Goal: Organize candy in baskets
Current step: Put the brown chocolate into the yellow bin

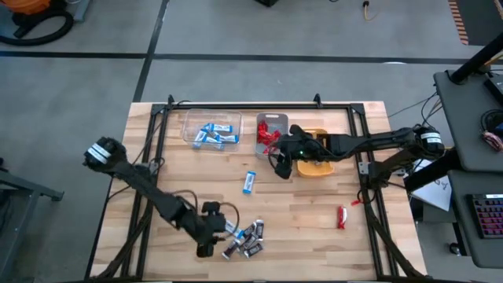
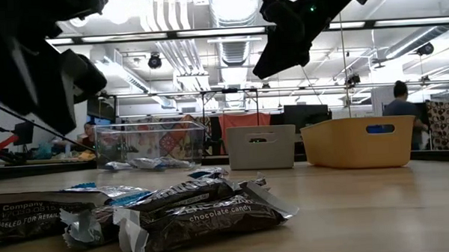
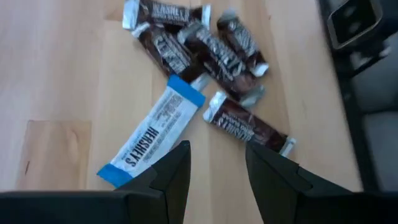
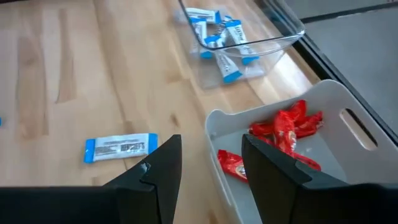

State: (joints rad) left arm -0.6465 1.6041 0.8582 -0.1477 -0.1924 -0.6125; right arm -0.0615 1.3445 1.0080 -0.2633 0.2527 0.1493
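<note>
While both arms work at once, the chief hazards lie at each set of fingers.

Left gripper: jaws parted and empty, poised just above the loose pile near the table's front edge.
Blue-and-white bar: lies flat on the wooden table, one end touching the dark brown bars.
Risk at the pile: a finger may land on a brown bar as well, so two kinds are lifted together, or the bar slides aside.
Right gripper: jaws parted, nothing between them, over the near rim of the grey-blue basket.
Red candies: lying inside that basket.
Risk at the rim: a low move could catch the wall and shove or tip the basket.
Clear basket: holds blue-and-white bars, beside the grey-blue one.
Orange-yellow basket: contents cannot be told.
Strays: one blue-and-white bar mid-table and one red candy toward the right side could be overlooked.
</note>
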